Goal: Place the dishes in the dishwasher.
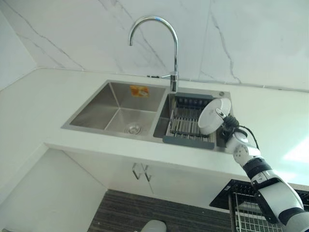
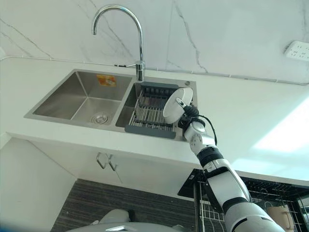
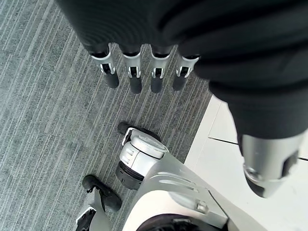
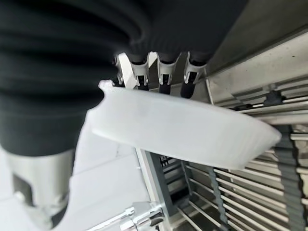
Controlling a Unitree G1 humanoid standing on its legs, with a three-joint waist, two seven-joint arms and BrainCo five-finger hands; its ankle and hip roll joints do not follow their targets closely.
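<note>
White plate point(image 4: 183, 127) between open right hand point(image 4: 72, 86) fingers point(image 4: 166, 72) and thumb, above sink rack point(image 1: 186, 123); left hand point(image 3: 192, 38) fingers straight.

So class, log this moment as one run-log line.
right hand: open around white plate | plate: tilted above drying rack in sink | left hand: open, idle, over floor

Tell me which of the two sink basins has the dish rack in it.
The right basin, beside the right hand open around the white plate; the left basin holds no rack.
</note>
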